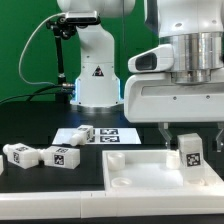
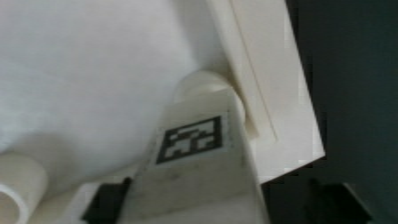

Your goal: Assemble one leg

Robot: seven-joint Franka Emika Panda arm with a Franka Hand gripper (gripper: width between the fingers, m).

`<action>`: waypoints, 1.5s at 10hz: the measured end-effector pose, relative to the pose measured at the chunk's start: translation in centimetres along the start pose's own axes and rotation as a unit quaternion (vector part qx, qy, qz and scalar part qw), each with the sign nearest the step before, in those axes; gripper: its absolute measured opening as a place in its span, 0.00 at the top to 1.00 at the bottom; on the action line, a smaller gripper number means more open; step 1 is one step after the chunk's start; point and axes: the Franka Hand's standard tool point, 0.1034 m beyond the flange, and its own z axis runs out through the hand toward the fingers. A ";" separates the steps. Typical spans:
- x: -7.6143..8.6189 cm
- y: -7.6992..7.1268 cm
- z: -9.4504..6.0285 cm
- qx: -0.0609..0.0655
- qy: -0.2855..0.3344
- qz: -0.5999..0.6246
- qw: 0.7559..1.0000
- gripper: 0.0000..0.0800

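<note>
A leg (image 1: 190, 152), a small white block with black-and-white tags, stands upright on the large flat white square piece (image 1: 140, 175), near that piece's raised rim on the exterior view's right. My gripper (image 1: 190, 136) hangs over it with one finger on each side, and a small gap shows only on the right. In the wrist view the leg (image 2: 192, 140) runs away from the camera, its tag facing me, right beside the rim (image 2: 267, 90). The dark fingers (image 2: 111, 200) flank its near end. My gripper (image 2: 219, 206) is open around it.
Two more tagged legs (image 1: 20, 153) (image 1: 60, 157) lie at the exterior view's left, and a third (image 1: 82, 132) lies on the marker board (image 1: 112, 134). The robot's white base (image 1: 95, 70) stands behind, with a black cable beside it. A rounded white part (image 2: 18, 185) shows on the square piece.
</note>
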 end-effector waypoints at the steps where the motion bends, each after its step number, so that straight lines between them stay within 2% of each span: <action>1: -0.1 0.0 0.0 -0.002 0.001 0.047 0.999 0.65; 3: -0.2 0.0 0.1 -0.010 0.007 0.183 0.983 0.64; 5: -0.2 0.1 0.1 -0.012 0.011 0.325 0.946 0.64; 8: -0.3 0.1 0.2 -0.002 0.005 0.585 0.811 0.64; 9: -0.4 0.1 0.2 -0.003 0.005 0.585 0.811 0.64; 10: -0.4 0.1 0.2 -0.003 0.005 0.584 0.811 0.58; 11: -0.3 0.2 0.3 -0.005 0.005 0.540 0.842 0.41; 12: -0.1 0.6 0.3 -0.005 0.005 0.465 0.886 0.41; 13: 0.1 0.6 0.4 -0.001 0.008 0.382 0.924 0.24; 14: -0.1 0.7 0.7 -0.005 0.002 0.288 0.958 0.20; 15: -0.3 0.8 0.8 -0.010 -0.006 0.245 0.970 0.20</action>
